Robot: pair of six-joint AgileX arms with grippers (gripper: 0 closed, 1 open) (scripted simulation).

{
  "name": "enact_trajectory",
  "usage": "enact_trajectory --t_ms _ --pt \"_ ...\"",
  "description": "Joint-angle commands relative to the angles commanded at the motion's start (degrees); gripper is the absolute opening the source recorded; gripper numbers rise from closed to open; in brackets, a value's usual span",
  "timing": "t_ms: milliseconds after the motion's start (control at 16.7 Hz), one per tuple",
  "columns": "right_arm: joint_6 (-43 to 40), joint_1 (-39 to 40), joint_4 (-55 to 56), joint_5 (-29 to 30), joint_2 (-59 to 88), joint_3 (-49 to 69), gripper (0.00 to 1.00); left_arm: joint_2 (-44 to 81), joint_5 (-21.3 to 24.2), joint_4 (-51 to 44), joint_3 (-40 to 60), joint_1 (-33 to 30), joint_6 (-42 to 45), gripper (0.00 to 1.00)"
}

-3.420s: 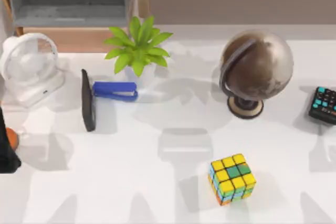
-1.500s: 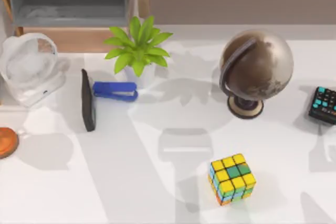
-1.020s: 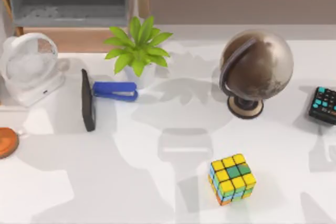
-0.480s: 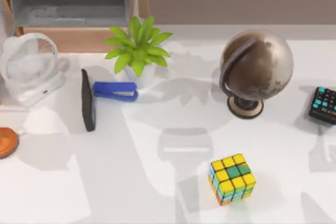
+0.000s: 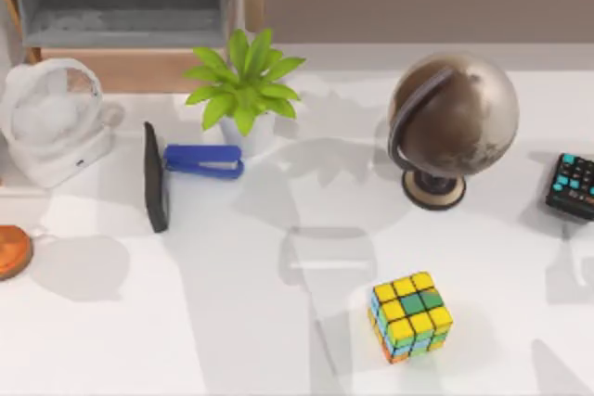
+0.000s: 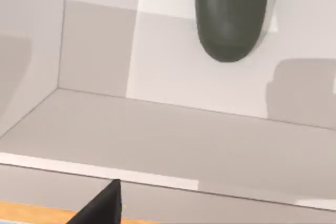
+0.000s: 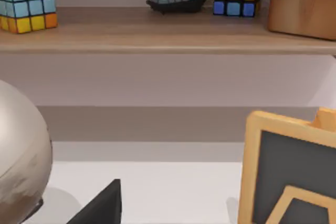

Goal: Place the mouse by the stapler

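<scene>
The mouse [image 6: 232, 17], dark grey and rounded, lies on a white surface in the left wrist view, well away from a black part of my left gripper [image 6: 102, 208] at the picture's edge. A grey ledge runs between them. The blue stapler [image 5: 204, 160] lies at the table's back left in the top view, between a thin black slab [image 5: 155, 177] and a potted plant [image 5: 243, 81]. A black part of my right gripper [image 7: 102, 205] shows in the right wrist view, facing a shelf.
A white fan [image 5: 51, 118] and an orange disc [image 5: 13, 251] sit at the left edge. A globe [image 5: 452, 118] stands right of centre, a calculator [image 5: 573, 185] at the right edge, a colourful cube [image 5: 409, 315] near the front. A framed chalkboard [image 7: 289, 177] is close to the right wrist.
The dark arm shape at the top view's left edge has left that view, uncovering the orange disc. Shadows have shifted across the table. The stapler and the other objects have not moved.
</scene>
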Motion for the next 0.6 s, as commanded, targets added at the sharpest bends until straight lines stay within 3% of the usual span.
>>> enact_trajectory --t_ms 600 --pt "0.0 0.0 0.0 0.0 0.0 0.0 1.0 13.9 -0.3 18.3 -5.3 -1.4 -2.1 1.0"
